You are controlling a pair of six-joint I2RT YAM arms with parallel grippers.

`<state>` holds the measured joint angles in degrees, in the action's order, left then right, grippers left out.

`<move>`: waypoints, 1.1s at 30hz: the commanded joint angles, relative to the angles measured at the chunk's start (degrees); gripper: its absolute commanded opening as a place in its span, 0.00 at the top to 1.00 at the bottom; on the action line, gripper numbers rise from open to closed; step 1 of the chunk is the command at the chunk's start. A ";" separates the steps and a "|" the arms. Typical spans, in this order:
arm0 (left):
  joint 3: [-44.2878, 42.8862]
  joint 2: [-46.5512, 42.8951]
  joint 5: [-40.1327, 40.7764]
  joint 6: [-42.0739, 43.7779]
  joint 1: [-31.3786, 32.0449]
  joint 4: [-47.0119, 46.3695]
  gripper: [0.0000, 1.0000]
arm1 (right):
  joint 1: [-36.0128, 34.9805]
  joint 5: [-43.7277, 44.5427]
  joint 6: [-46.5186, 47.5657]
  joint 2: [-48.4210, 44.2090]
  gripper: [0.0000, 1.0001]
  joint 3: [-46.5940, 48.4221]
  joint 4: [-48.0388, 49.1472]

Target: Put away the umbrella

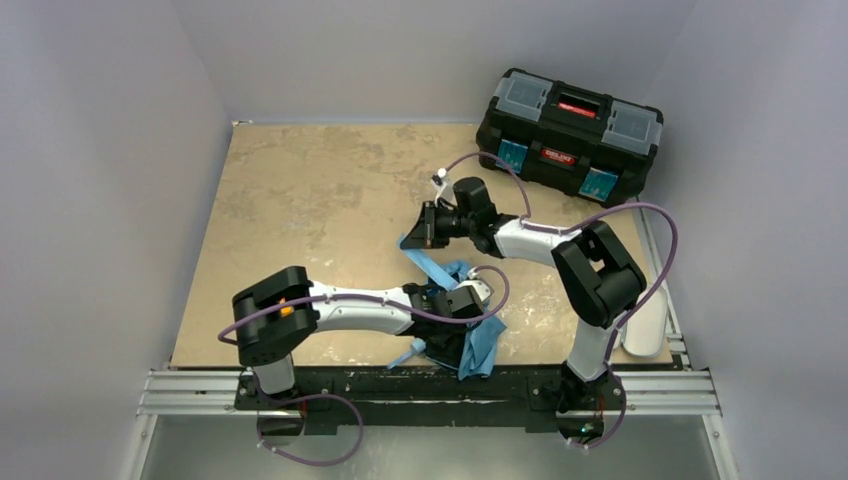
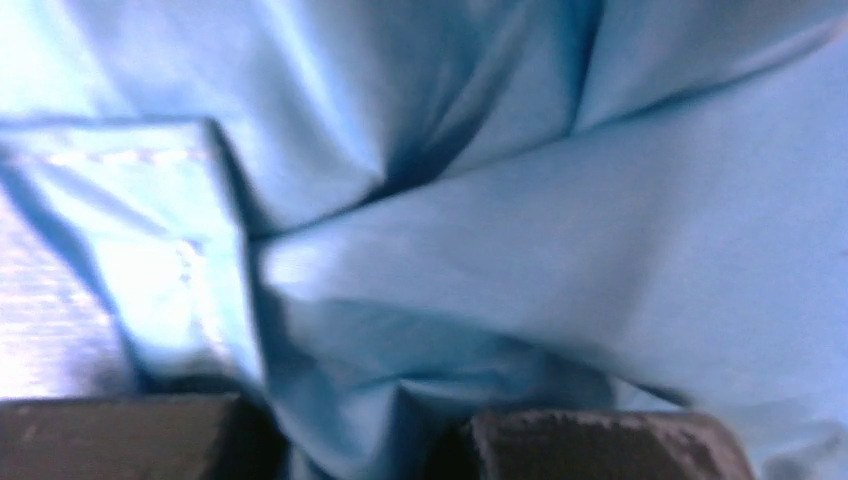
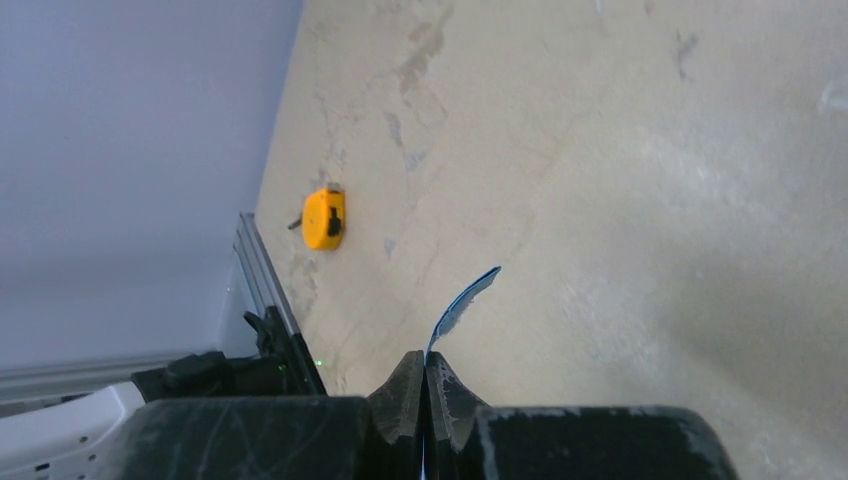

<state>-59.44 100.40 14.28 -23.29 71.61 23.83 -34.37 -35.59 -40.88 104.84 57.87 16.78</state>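
Pinching a thin edge of light blue cloth, the right gripper [image 3: 426, 372] has its jaws pressed together, and a sliver of the umbrella [image 3: 462, 300] sticks out just past their tips. From above, that cloth runs as a taut strip from the right gripper down towards the crumpled bulk of the canopy.

The left gripper [image 2: 355, 445] sits low on that bulk. Its wrist camera sees almost nothing but folded blue fabric and a stitched hem. The two dark fingers [image 2: 590, 445] show at the bottom with cloth bunched in the gap between them. I cannot tell whether these jaws are squeezing the fabric or only resting around it.

The umbrella lies near the front edge of the worktop [image 1: 300, 200], between the two arm bases, part of its cloth hanging over the black front rail [image 1: 400, 385]. A pale blue piece of it pokes out to the left just below the left gripper.

A small yellow tape measure [image 3: 324, 217] lies on the worktop near the side wall, well apart from the umbrella. A black toolbox [image 1: 570, 130] stands at the far right corner, lid down.
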 commanded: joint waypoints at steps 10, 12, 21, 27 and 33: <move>-9.89 1.84 39.13 17.11 -0.68 14.60 1.00 | 1.07 0.12 -2.46 4.23 1.00 32.55 -5.98; -9.41 2.63 43.02 20.11 -0.69 12.04 1.00 | 1.12 0.27 -3.04 5.63 1.00 35.05 -5.96; -7.65 12.96 44.13 18.95 2.33 8.15 1.00 | 0.81 -1.65 -2.99 14.25 1.00 23.50 -1.94; -8.37 17.11 40.92 15.00 4.21 9.64 1.00 | 0.55 -2.59 -2.64 18.29 1.00 14.18 1.39; -9.20 18.47 37.68 12.46 4.39 12.14 0.68 | 0.27 -2.54 -2.62 18.59 1.00 6.32 5.27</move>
<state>-68.27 116.66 61.23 -7.86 75.48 33.56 -33.76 -39.29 -44.80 124.64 68.47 18.87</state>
